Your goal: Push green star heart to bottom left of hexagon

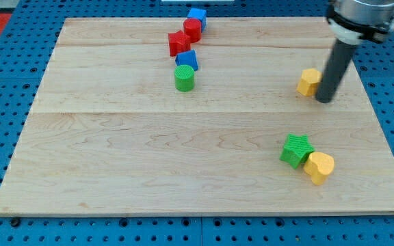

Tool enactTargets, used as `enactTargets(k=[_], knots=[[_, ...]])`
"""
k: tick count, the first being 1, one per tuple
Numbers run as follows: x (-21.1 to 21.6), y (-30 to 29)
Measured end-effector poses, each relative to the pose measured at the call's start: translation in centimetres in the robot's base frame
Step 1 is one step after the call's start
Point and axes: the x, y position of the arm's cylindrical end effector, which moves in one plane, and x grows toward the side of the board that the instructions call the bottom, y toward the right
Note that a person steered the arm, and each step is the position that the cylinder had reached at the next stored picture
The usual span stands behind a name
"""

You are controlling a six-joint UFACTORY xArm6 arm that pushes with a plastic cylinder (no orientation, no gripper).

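Eight blocks on wooden board (115,157); my tip (325,100) beside yellow hexagon (308,82).

A robotics lab: wooden board (115,171) of coloured blocks on blue pegboard (5,75).

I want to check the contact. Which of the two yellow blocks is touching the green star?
The yellow heart at the view's bottom right touches the green star. The other yellow block sits higher, beside my tip.

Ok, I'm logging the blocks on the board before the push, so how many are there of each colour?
Red: 2, red star, red cylinder
Blue: 2, blue cube, blue block
Green: 2, green cylinder, green star
Yellow: 2, yellow hexagon, yellow heart
Total: 8
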Motion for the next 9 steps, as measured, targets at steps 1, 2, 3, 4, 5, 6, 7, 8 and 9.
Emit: enactTargets(k=[1,2,3,4,5,6,7,8,9], knots=[[8.2,5.4],[18.2,3.3],[15.2,-6.3],[9.7,-15.1],[7.1,-13.2],[4.9,-9.2],[0.1,-8.8],[2.3,0.0],[9.5,1.5]])
